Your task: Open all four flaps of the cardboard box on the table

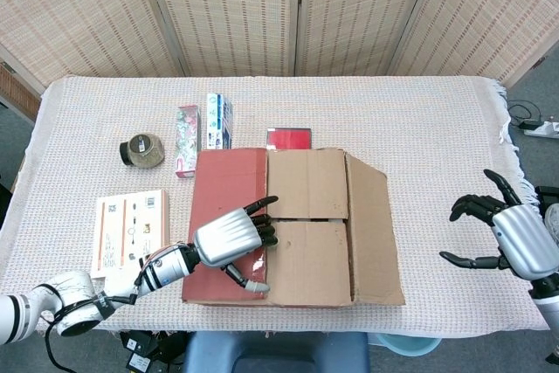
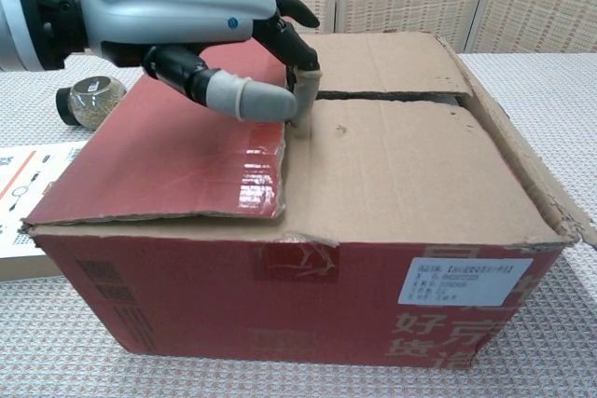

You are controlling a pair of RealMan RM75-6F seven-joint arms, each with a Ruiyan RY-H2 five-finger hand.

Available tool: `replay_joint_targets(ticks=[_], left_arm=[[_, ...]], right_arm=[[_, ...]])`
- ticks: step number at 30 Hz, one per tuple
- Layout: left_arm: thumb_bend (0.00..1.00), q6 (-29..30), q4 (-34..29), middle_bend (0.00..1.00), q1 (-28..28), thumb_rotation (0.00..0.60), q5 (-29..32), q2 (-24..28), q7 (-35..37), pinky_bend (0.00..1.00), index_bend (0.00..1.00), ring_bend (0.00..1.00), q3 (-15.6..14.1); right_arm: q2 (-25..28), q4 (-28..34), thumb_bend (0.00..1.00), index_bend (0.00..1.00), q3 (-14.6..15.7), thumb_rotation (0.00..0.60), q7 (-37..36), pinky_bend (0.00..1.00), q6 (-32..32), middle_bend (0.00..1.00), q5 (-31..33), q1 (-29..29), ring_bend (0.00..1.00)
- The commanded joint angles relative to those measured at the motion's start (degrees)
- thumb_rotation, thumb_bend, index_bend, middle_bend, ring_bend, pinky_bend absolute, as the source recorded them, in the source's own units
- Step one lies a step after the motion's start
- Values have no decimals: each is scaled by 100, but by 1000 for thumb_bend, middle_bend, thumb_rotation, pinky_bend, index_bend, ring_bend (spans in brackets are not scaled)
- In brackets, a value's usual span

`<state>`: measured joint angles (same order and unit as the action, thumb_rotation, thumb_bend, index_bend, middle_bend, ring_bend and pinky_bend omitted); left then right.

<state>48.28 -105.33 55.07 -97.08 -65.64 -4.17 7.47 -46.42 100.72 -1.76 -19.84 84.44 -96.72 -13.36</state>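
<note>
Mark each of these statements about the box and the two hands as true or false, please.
1. The left hand is above the red flap of the cardboard box. True.
2. The right hand holds a flap. False: it is beside the box, holding nothing, fingers apart.
3. All four flaps stand upright. False: the two brown inner flaps lie flat.
4. A round jar stands on the table left of the box. True.

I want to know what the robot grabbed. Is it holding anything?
No. The left hand only touches the box by the red flap's edge. The right hand is empty.
</note>
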Motion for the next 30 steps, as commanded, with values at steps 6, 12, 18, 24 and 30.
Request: replay_joint_targets(ticks=[6,12,18,24,30], left_arm=[[163,178,-520,481,-157,0,216,564,29,0,465,351,47],[164,380,-1045,481,-381,0,331,1262,176,0,465,351,66],[165,659,-1335,481,-626,0,265,1755,426,0,465,351,63],[166,980,-1434,481,-858,0,125,2052,730,0,465,351,66],[166,1305,-1377,481,-1082,0,183,2238,919,0,465,351,144]], right_arm=[[-12,-58,132,465,-21,243,-64,0,88,435,4,63,441],[-27,-95,131,465,-43,243,-96,0,107,435,17,83,442],[-31,-100,131,464,-71,243,-113,0,118,435,30,90,443],[-21,-82,132,464,-95,244,-109,0,124,435,32,94,441],[-1,-72,131,465,-111,246,-110,0,137,435,31,105,441]])
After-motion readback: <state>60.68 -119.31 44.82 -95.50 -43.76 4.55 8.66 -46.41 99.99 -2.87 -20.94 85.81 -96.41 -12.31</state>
